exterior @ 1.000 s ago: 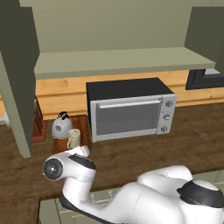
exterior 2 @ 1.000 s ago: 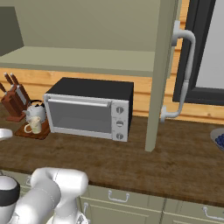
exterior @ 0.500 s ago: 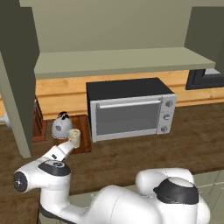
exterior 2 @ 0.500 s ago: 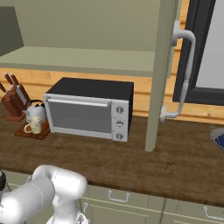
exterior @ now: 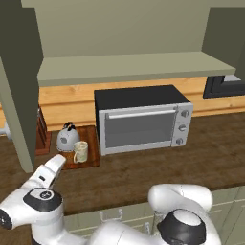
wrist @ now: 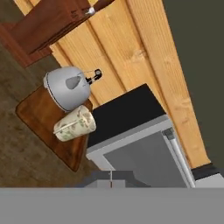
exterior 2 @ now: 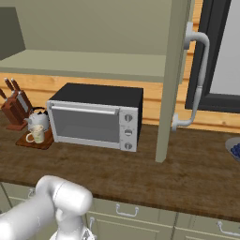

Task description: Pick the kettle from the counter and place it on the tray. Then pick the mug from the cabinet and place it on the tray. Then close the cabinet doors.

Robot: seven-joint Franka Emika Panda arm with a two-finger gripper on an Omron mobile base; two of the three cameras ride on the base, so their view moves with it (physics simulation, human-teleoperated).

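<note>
Kettle (exterior: pixel 68 139) and mug (exterior: pixel 80 151) both stand on the tray (exterior: pixel 91 150), mug just in front of kettle, tray on the counter (exterior: pixel 158 172) beside the microwave's (exterior: pixel 141 119) left side. No legible writing or brand on any of them. Hand view adds the mug's speckle and the kettle's black knob. Right base view adds the knife block (exterior 2: pixel 16 108) w/ handles behind the tray, plus the open cabinet door (exterior 2: pixel 171 79) w/ its bar handle. Cabinet (exterior: pixel 129 67) shelf spans above the microwave. Jaws: can't tell whether apart or closed.
</note>
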